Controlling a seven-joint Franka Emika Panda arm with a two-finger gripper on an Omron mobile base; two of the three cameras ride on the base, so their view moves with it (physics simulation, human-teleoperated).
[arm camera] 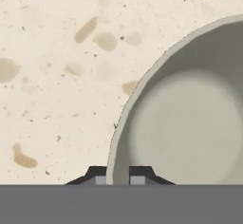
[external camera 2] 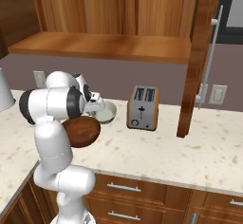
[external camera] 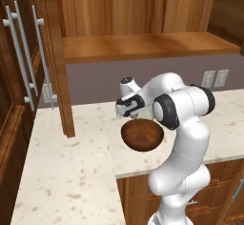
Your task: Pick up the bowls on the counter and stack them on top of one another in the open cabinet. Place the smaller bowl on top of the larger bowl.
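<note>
**Ana:** Hand view first, left to right: bare speckled counter [arm camera: 57, 76] on the left, then the rim of the smaller bowl [arm camera: 190, 118] curving up through the middle, its pale hollow off to the right. The tool [arm camera: 117, 176] sits at the bottom edge with one dark fingertip [arm camera: 97, 173] outside the wall and the other inside it. The jaws are still open around the rim, so I read it as not yet pinched shut on that bowl's wall.

**Ben:** Is it off the counter?

**Ana:** Cannot tell. In the right base view the pale bowl [external camera 2: 105, 112] looks to be resting on the counter [external camera 2: 156, 147], just left of the toaster [external camera 2: 143, 107].

**Ben:** And the larger bowl?

**Ana:** In the left base view the larger bowl [external camera: 142, 134] stands on the counter [external camera: 71, 171] near the front edge, just below the hand and partly behind the arm's elbow. The open cabinet [external camera: 143, 45] is above, its shelf bare as far as I can see.

**Ben:** How will the small one handle?

**Ana:** My guess is stiff and light, ceramic-looking, so smooth and chippable. A rim pinch hangs all the weight off one side, so it may swing or slip; lift it slowly. The wooden one is wider and probably heavier, and it belongs underneath.
</note>
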